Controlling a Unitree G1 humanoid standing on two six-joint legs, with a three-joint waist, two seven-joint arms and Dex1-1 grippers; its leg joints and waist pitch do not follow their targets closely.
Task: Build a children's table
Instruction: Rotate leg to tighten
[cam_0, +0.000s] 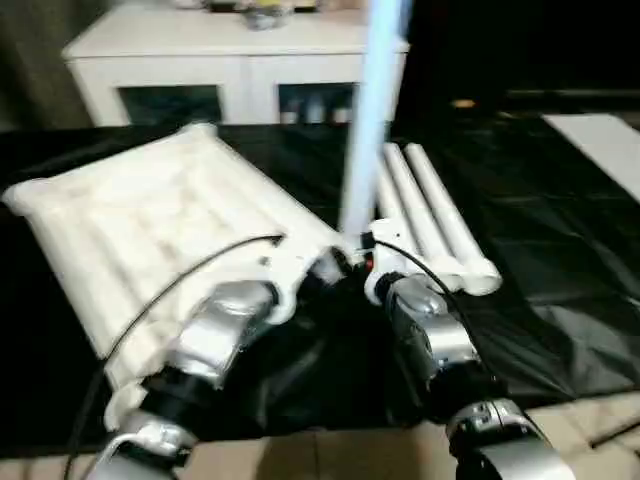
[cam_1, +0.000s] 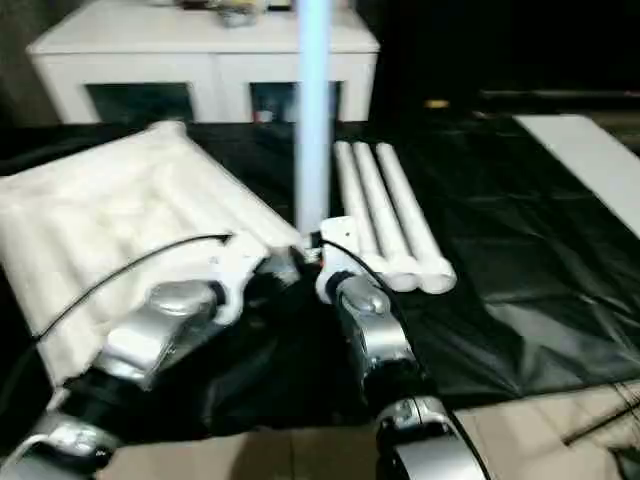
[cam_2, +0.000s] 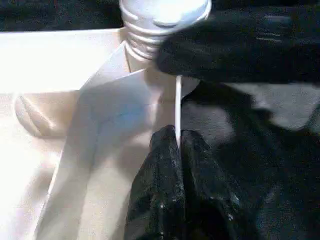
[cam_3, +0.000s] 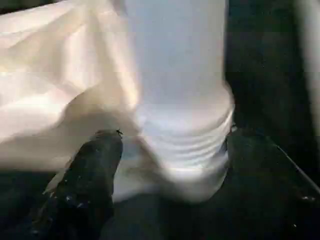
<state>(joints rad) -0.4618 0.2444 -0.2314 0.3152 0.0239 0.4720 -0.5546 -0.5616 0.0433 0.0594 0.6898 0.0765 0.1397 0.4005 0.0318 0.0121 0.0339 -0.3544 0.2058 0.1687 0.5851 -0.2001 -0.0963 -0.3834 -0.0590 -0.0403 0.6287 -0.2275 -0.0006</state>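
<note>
Between my right gripper's (cam_3: 165, 165) spread fingers, one leg (cam_0: 372, 110) stands in the tabletop's (cam_0: 130, 230) corner socket. My left gripper (cam_2: 177, 145) pinches the tabletop rim shut. Three legs (cam_0: 440, 225) wait beyond.

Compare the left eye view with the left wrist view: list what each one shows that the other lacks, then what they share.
Left eye view alone: three spare legs lying side by side on the black sheet, the white cabinet behind, a flat white board, and the tabletop's ribbed underside as a whole.

Left wrist view alone: the left gripper shut on a thin white edge at the tabletop's corner, and the ridged base of the upright leg up close.

Both: the upright leg standing at the tabletop's corner, and the right gripper beside it.
</note>
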